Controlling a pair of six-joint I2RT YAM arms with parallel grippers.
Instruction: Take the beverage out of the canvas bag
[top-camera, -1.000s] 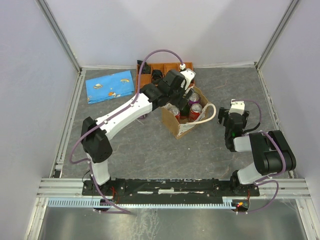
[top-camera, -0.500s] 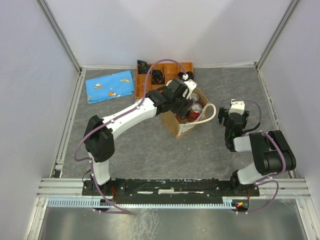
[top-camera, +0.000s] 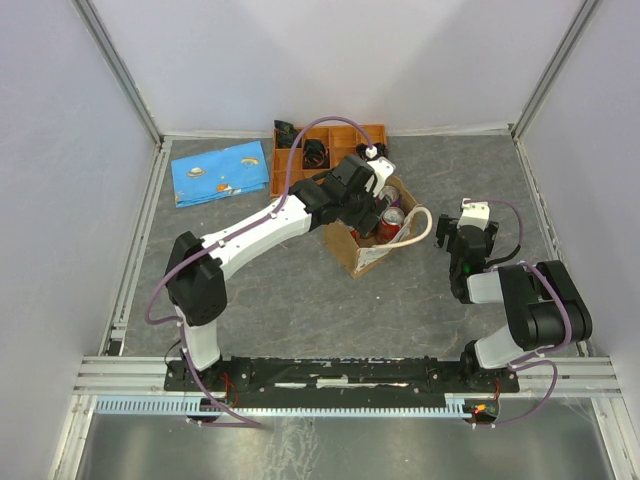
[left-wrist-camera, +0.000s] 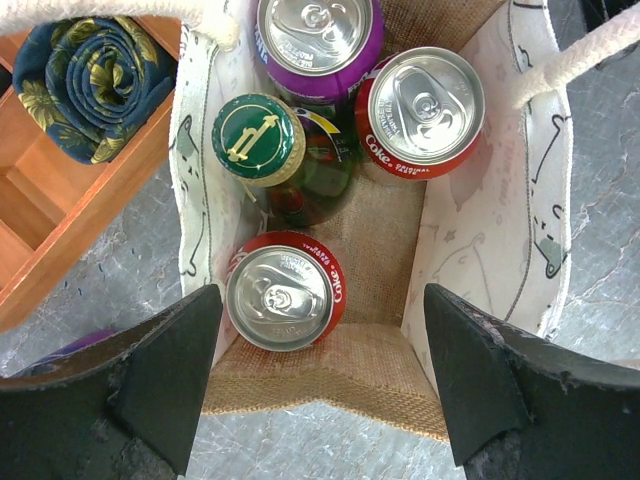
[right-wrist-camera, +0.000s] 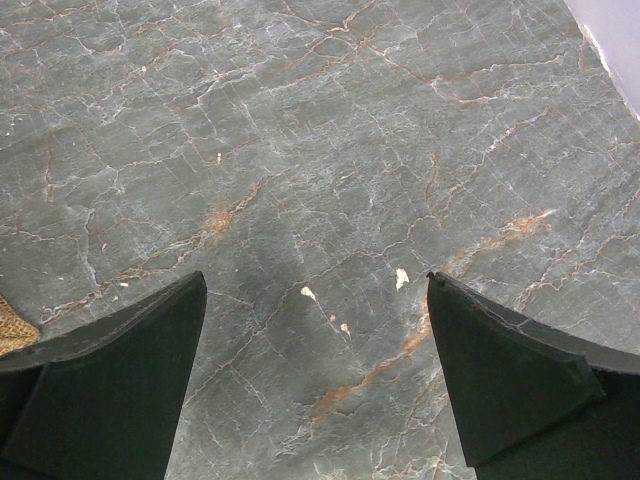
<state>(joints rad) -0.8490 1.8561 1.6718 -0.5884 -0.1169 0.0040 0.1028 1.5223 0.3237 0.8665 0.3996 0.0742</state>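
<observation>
The canvas bag (top-camera: 372, 256) stands open mid-table with its cream rope handles (top-camera: 418, 228) spread. In the left wrist view the bag (left-wrist-camera: 478, 210) holds a purple can (left-wrist-camera: 316, 38), a red Coke can (left-wrist-camera: 424, 108), a green bottle with a green-gold cap (left-wrist-camera: 250, 140) and a second red Coke can (left-wrist-camera: 286, 296). My left gripper (top-camera: 358, 205) hangs over the bag's mouth, open and empty (left-wrist-camera: 322, 300); its fingers straddle the bag's near end, just below the second Coke can. My right gripper (top-camera: 466, 240) is open and empty over bare table (right-wrist-camera: 315, 285), right of the bag.
An orange compartment tray (top-camera: 300, 140) sits behind the bag, touching it at the back left; a rolled dark floral cloth (left-wrist-camera: 85, 60) lies in it. A blue patterned pouch (top-camera: 220, 172) lies at the back left. Metal frame rails border the grey table.
My left gripper has moved down and slightly back over the bag's mouth, now covering the cans on its left side in the top view. The right arm has not moved.
</observation>
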